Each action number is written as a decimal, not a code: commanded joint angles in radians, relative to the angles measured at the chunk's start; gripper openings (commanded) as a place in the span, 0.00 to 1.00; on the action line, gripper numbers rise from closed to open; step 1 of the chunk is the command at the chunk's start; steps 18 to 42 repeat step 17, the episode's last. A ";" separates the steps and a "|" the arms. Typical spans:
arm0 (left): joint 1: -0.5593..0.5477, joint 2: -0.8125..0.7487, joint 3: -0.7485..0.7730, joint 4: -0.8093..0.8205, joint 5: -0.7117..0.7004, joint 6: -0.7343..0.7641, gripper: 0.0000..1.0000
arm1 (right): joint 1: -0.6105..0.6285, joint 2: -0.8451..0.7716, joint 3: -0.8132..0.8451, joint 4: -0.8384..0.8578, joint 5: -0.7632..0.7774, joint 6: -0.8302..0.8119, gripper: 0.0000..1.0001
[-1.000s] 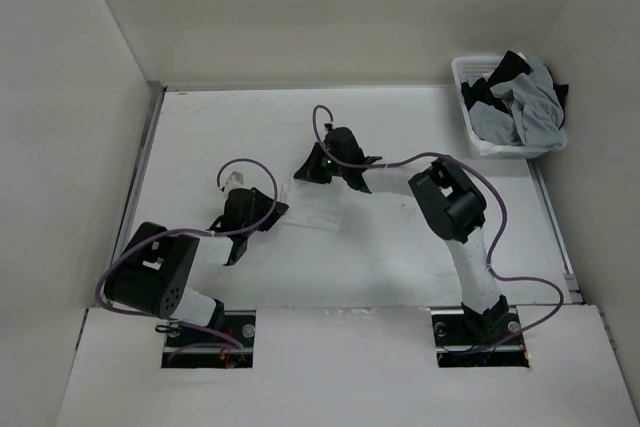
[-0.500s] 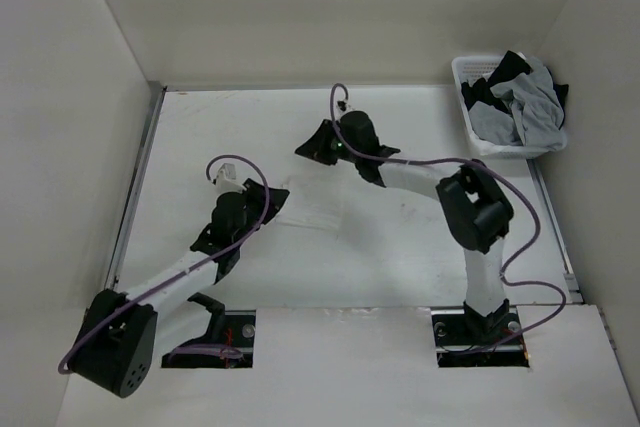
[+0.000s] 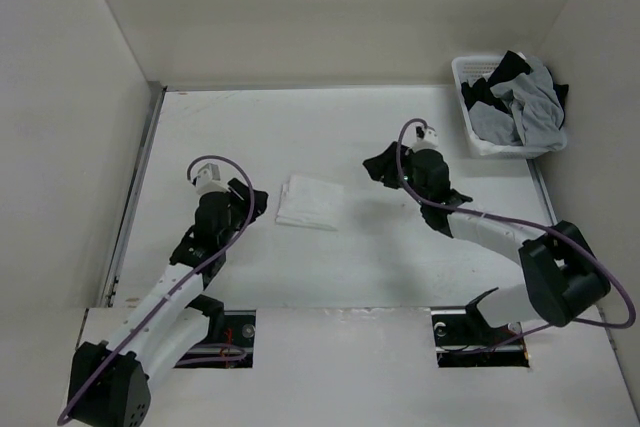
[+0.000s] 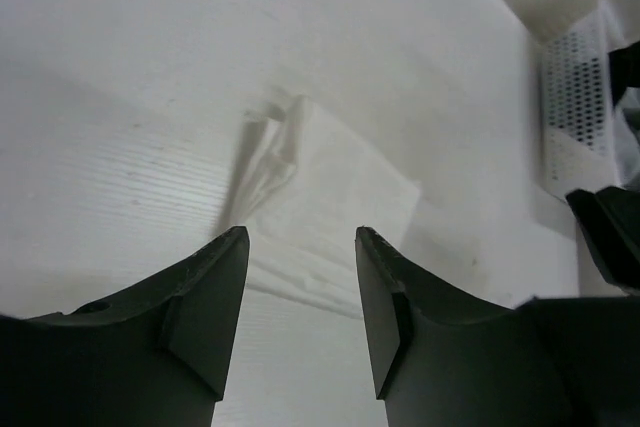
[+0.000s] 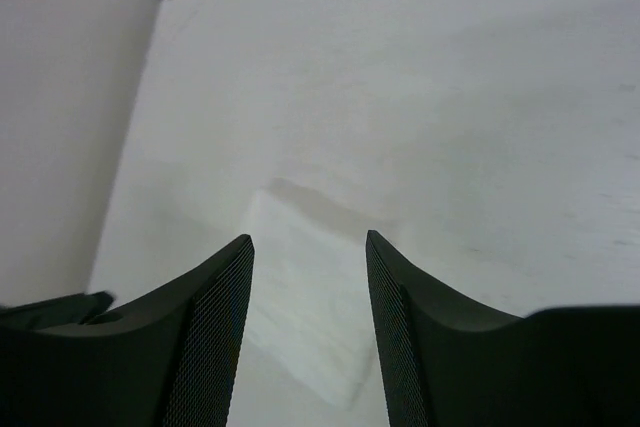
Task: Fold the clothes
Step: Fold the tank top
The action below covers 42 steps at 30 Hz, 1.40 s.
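— White garment of thin soft fabric (image 3: 308, 203): where do we find it, and in what condition?

— We find it on the white table (image 3: 250, 127), between the two arms. It lies as a compact, roughly rectangular packet with layered edges. In the left wrist view its far-left corner is puckered and stands up a little. The rest lies flat.

— What do we record as changed over the last second?

— Both arms have drawn back. A second ago both were down over the cloth. Now the left gripper (image 3: 257, 201) sits just beside the packet's left edge, not touching it. The right gripper (image 3: 377, 166) is clear of it on the right. Both sets of jaws have opened about halfway with nothing between them. Each wrist view shows the garment on the table beyond the fingers.

— And the bearing on the task?

— We judge the fold released and holding its shape unaided, so this piece looks done or nearly so. The raised corner may want pressing. The white perforated plastic basket (image 3: 468, 119) at the far right holds a heap of grey and black garments (image 3: 520, 107).
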 commanded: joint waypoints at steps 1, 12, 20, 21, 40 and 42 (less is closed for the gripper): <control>0.055 -0.009 0.039 -0.112 -0.012 0.061 0.46 | -0.058 -0.058 -0.079 0.077 0.156 -0.040 0.54; 0.125 0.041 0.032 -0.123 0.008 0.071 0.45 | -0.153 -0.124 -0.215 0.146 0.262 0.003 0.54; 0.116 0.058 0.048 -0.124 -0.010 0.081 0.46 | -0.158 -0.098 -0.212 0.151 0.251 0.012 0.53; 0.116 0.058 0.048 -0.124 -0.010 0.081 0.46 | -0.158 -0.098 -0.212 0.151 0.251 0.012 0.53; 0.116 0.058 0.048 -0.124 -0.010 0.081 0.46 | -0.158 -0.098 -0.212 0.151 0.251 0.012 0.53; 0.116 0.058 0.048 -0.124 -0.010 0.081 0.46 | -0.158 -0.098 -0.212 0.151 0.251 0.012 0.53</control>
